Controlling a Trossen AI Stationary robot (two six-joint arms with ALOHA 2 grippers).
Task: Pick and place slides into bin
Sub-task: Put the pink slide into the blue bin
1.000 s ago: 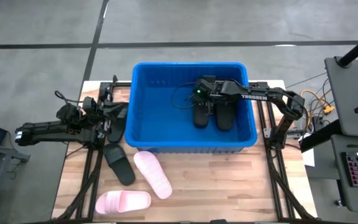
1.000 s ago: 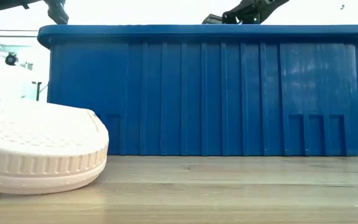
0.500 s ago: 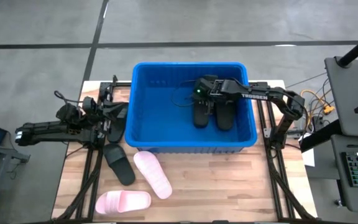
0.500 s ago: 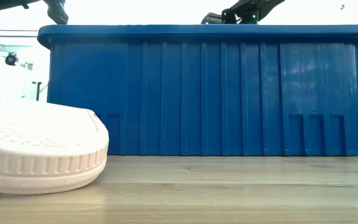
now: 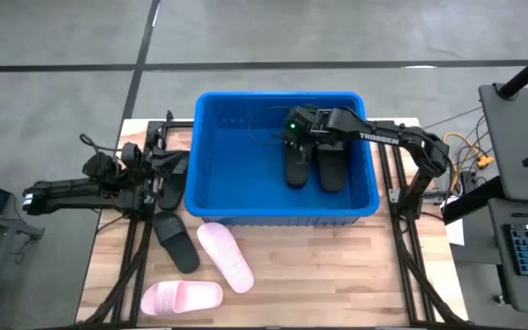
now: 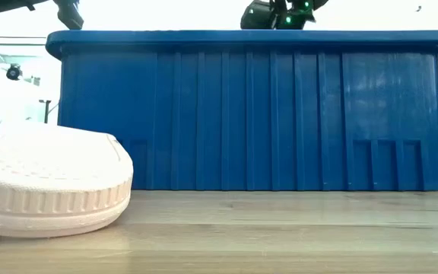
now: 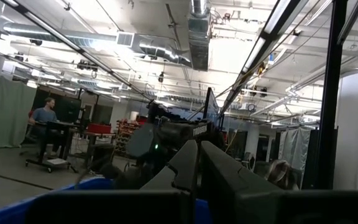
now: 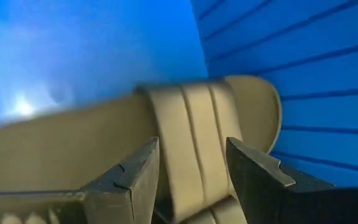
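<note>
The blue bin [image 5: 211,197] stands at the table's middle, seen from the side in the low view as the bin [image 6: 249,114]. Two black slides [image 5: 297,165] [image 5: 331,167] lie side by side on its floor. My right gripper [image 5: 293,126] hangs open above their far ends; in its wrist view my right gripper [image 8: 188,168] has one slide's strap [image 8: 197,137] below the gap, untouched. My left gripper [image 7: 197,163] is shut, held off the table's left side [image 5: 159,167], holding nothing. One black slide [image 5: 174,240] and two pink slides [image 5: 225,257] [image 5: 181,296] lie flat on the table.
A pink slide [image 6: 44,183] fills the low view's near left corner, in front of the bin's wall. Something dark [image 5: 167,189], perhaps another slide, lies between my left arm and the bin. Bare wood [image 5: 337,275] lies at the near right.
My right gripper has gone up from the two black slides and a little toward the bin's far wall, rolling about its own axis, its fingers as far apart as before. Both slides have stayed flat on the bin's floor.
</note>
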